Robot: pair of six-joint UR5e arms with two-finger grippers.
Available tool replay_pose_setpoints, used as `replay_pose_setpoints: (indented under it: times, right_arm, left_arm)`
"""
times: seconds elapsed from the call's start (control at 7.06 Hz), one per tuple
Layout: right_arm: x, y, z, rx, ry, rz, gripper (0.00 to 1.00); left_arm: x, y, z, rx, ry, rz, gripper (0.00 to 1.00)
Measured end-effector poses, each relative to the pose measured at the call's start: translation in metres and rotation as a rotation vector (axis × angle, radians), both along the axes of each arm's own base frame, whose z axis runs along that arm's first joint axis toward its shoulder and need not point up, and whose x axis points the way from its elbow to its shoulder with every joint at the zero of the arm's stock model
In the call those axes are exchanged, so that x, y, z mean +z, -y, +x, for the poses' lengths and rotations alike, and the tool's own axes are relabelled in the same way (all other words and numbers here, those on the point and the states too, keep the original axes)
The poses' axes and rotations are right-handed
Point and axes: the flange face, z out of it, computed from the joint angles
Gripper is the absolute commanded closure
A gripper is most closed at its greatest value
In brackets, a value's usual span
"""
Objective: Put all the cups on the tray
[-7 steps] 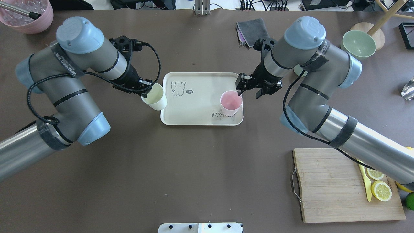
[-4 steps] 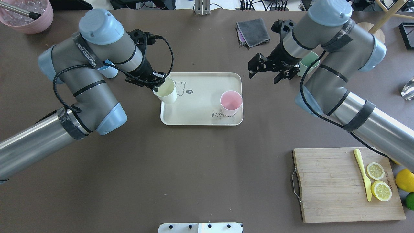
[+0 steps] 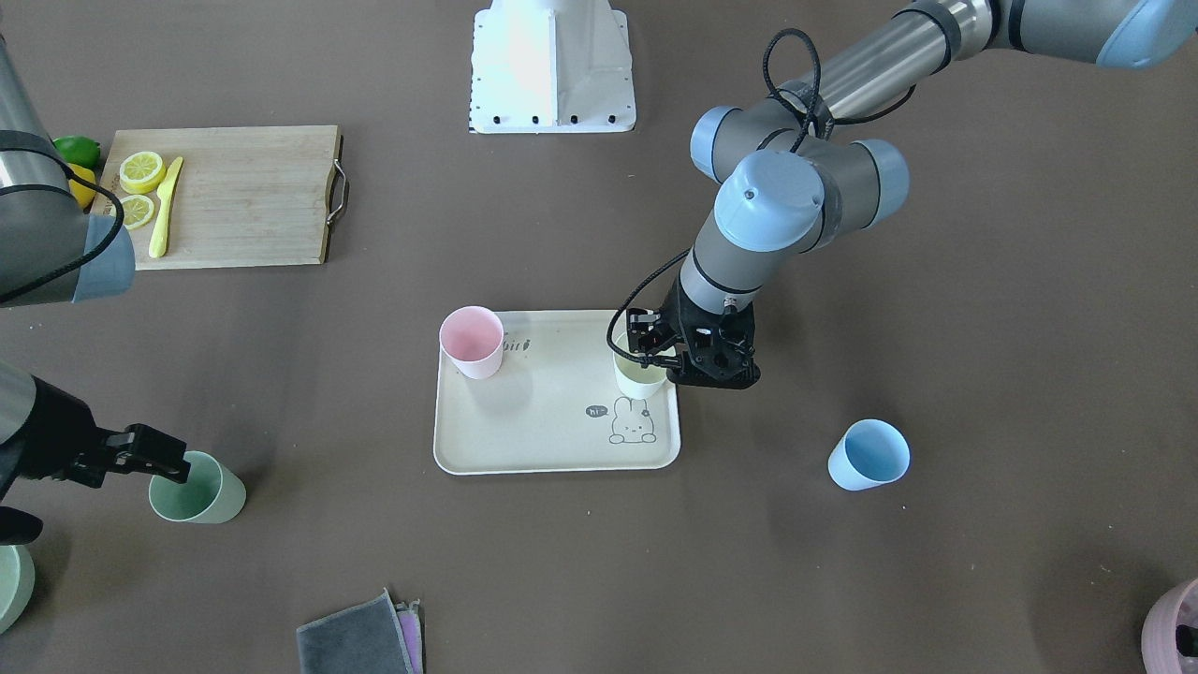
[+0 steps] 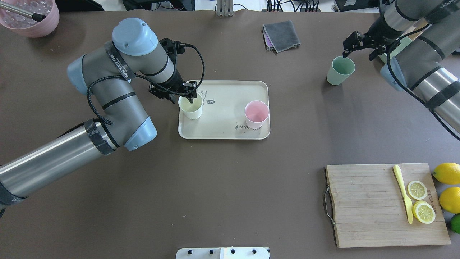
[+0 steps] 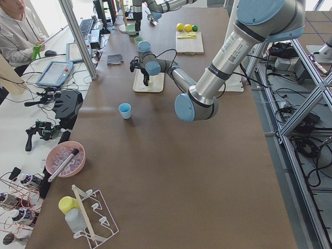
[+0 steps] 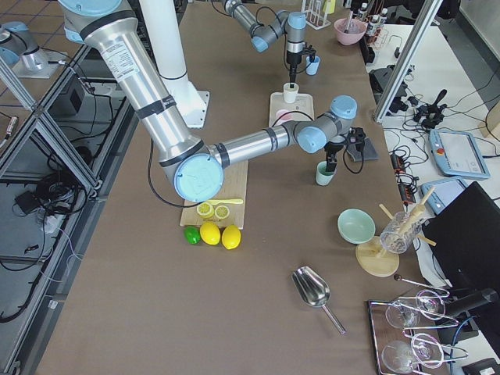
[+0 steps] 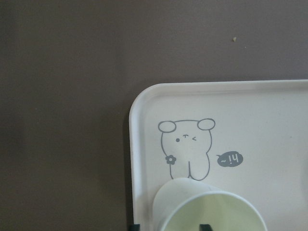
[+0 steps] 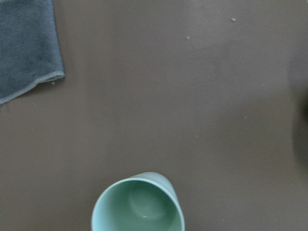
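Standing on the flat cream-beige rimmed tray (image 4: 230, 131), the matte cream-white cup (image 4: 191, 107) is being let go at its rim by the left gripper (image 4: 189, 96). Beside the sage green cup (image 4: 340, 70), well apart on the table, the right gripper (image 4: 359, 46) hangs spread wide; 1 low finger could tip it.

Left claw (image 4: 188, 94) pointing down, fingers opening, right claw (image 4: 354, 45) fingers spread, reaching far right

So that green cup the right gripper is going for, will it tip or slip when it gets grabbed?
The green cup looks empty and thin-walled, so probably light. It narrows toward its base, so a nudge at the rim might tip it. The matte finish likely helps the right gripper hold on.
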Motion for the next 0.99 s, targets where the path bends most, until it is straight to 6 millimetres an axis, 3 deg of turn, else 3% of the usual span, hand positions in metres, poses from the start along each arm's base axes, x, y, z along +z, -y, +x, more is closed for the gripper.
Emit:
replay_pose_setpoints:
  times: [0.28,0.57,0.71,0.99]
  right_arm:
    - [0.022,0.004,0.003,-0.001,-0.017,-0.032,0.00]
    - [0.034,-0.005,-0.011,-0.016,-0.021,-0.056,0.01]
    - [0.035,-0.009,-0.022,-0.019,-0.021,-0.070,0.20]
    - [0.036,-0.015,-0.040,-0.029,-0.022,-0.091,0.86]
  left_arm:
    - [-0.003,0.000,0.000,-0.005,0.000,-0.003,0.02]
    - [-0.003,0.007,-0.007,-0.024,0.000,-0.013,0.02]
    - [-0.001,0.016,-0.017,-0.040,0.003,-0.011,0.02]
    - [0.020,0.047,-0.061,-0.060,0.032,0.031,0.02]
